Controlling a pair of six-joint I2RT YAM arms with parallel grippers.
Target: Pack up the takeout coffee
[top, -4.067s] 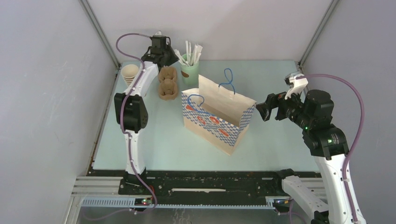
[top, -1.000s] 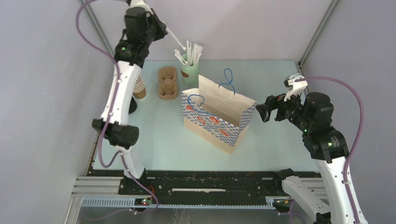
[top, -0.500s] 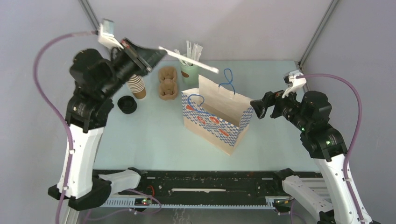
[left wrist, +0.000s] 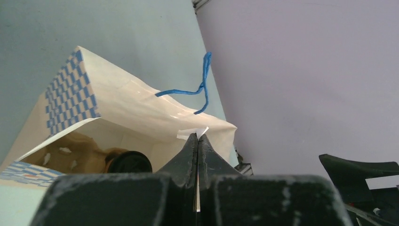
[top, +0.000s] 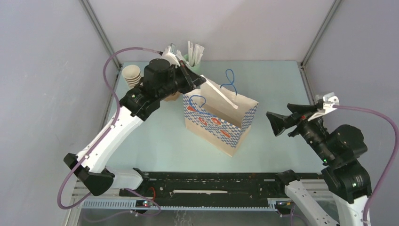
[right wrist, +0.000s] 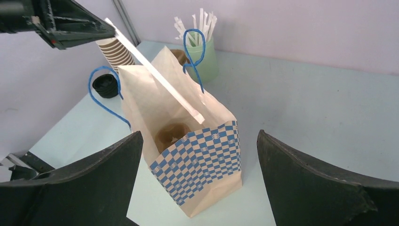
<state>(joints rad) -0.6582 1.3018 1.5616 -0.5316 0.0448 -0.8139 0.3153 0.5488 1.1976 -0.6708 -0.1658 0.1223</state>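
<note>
A black-lidded coffee cup (left wrist: 128, 162) sits inside the open checkered paper bag (top: 219, 117), in a brown carrier; it shows only in the left wrist view. My left gripper (top: 200, 81) is shut on a white paper-wrapped straw (top: 221, 96) and holds it slanted over the bag's mouth. In the left wrist view the jaws (left wrist: 197, 137) are closed, with the straw's end (left wrist: 192, 133) poking out. My right gripper (top: 282, 117) is open and empty to the right of the bag (right wrist: 197, 141), facing it.
A stack of lidless brown cups (top: 132, 75) stands at the back left, with a loose black lid (right wrist: 104, 84) near it. A green cup of wrapped straws (top: 193, 54) stands behind the bag. The bag's blue handles (top: 229, 80) stick up.
My left arm has swung from the back left to over the bag, carrying the straw. My right arm has drawn back toward the near right, its gripper still open.
</note>
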